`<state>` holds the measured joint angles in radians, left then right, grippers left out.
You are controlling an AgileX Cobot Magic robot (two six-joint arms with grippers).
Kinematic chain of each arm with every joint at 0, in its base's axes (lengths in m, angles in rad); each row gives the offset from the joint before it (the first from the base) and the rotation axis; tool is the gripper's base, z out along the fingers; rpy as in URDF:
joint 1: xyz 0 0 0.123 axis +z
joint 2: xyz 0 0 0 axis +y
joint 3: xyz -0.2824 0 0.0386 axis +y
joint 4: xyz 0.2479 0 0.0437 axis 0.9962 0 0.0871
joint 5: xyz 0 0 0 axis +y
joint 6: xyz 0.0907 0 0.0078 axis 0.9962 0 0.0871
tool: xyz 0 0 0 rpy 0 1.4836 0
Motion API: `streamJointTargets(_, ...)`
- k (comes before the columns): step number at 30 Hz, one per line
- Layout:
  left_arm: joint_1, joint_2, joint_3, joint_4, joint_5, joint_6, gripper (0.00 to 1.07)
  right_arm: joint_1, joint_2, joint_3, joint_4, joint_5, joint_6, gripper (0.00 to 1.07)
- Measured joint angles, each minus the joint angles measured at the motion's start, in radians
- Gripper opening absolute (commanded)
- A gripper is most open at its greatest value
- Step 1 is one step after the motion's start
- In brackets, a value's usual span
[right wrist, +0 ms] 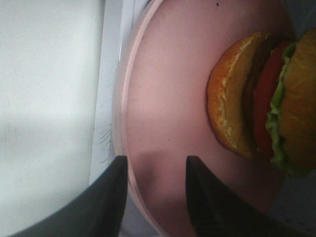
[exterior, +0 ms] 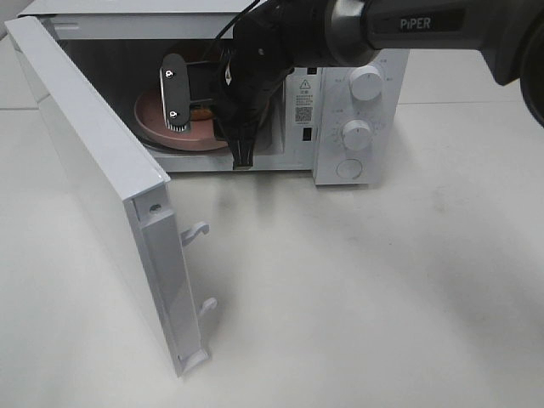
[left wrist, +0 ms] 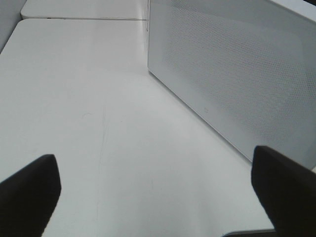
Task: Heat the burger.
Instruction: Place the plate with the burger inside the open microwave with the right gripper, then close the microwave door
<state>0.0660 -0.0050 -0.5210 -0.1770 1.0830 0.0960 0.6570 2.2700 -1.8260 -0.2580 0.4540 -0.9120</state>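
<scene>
The burger [right wrist: 269,101] lies on a round pink plate [right wrist: 168,98] inside the open microwave [exterior: 340,102]. Its golden-brown buns, red filling and green lettuce show clearly in the right wrist view. From the high camera only a sliver of the burger [exterior: 201,111] shows behind the arm. My right gripper [right wrist: 157,197] reaches into the oven, its fingers parted on either side of the plate's near rim [exterior: 161,119], with a gap wider than the rim. It is open. My left gripper [left wrist: 158,192] hangs open over the bare table beside the microwave, holding nothing.
The microwave door [exterior: 93,170] stands swung wide to the left, its latch hooks [exterior: 197,229] pointing out. Two knobs [exterior: 365,83] and a round button [exterior: 348,168] sit on the control panel. A white mesh-patterned panel [left wrist: 237,89] stands close to my left gripper.
</scene>
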Motion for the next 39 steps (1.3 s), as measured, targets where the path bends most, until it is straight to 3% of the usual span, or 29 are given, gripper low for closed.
streamJointTargets(7, 0.000, 0.000, 0.000, 0.000, 0.000, 0.000, 0.99, 0.000, -0.047, 0.072, 0.008, -0.011, 0.046, 0.59)
streamJointTargets(12, 0.000, 0.000, 0.000, 0.000, 0.000, 0.000, 0.99, 0.000, -0.086, 0.132, 0.006, -0.042, 0.048, 0.65)
streamJointTargets(39, 0.000, 0.000, 0.000, 0.001, 0.000, 0.000, 0.99, 0.000, -0.315, 0.486, 0.003, -0.189, 0.050, 0.65)
